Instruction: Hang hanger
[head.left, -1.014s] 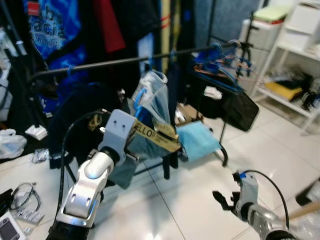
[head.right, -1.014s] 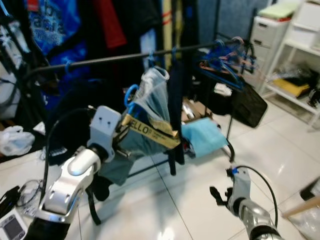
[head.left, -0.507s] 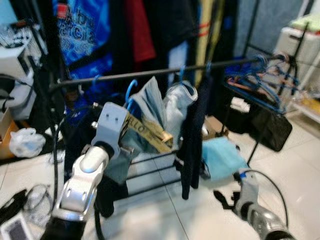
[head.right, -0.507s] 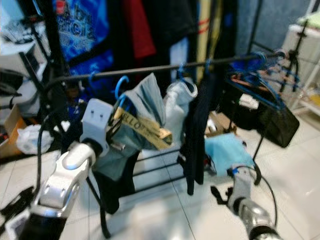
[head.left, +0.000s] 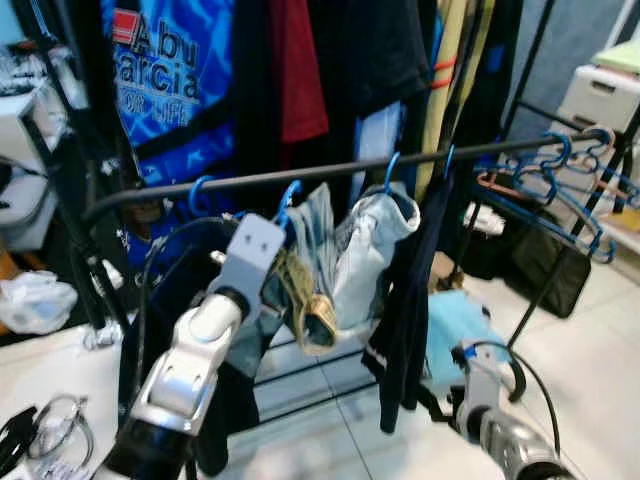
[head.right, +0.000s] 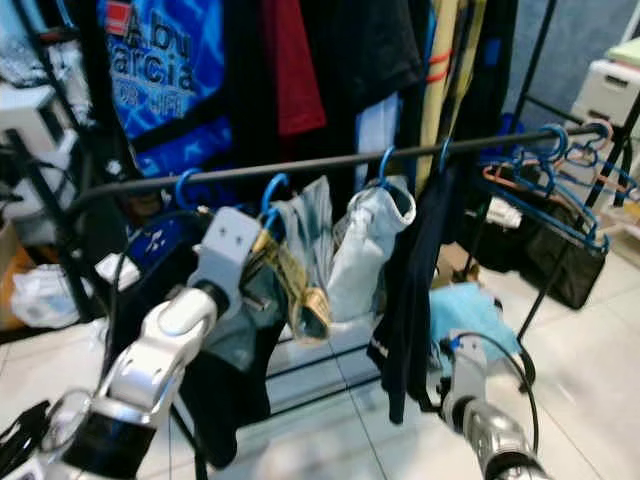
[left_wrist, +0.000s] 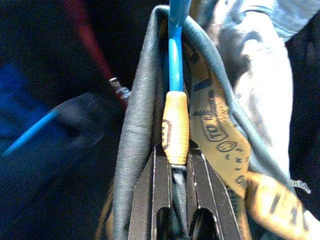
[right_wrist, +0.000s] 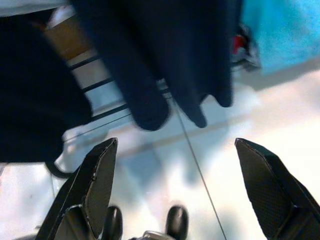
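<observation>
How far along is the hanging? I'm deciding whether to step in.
Nearly done: the left gripper grips the blue plastic hanger with its grey garment, hook at the black metal rail. Whether it's seated is unclear. Left: release. The right gripper hangs open.

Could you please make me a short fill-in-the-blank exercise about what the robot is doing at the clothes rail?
1. The left gripper is shut on the neck of a ____ hanger.
2. That hanger carries a grey garment with a ____ printed strap.
3. The right gripper, low over the tiled floor, has its fingers ____.
4. Empty blue hangers bunch at the robot's ____ end of the black rail.

Missing words: blue; yellow; open; right
</observation>
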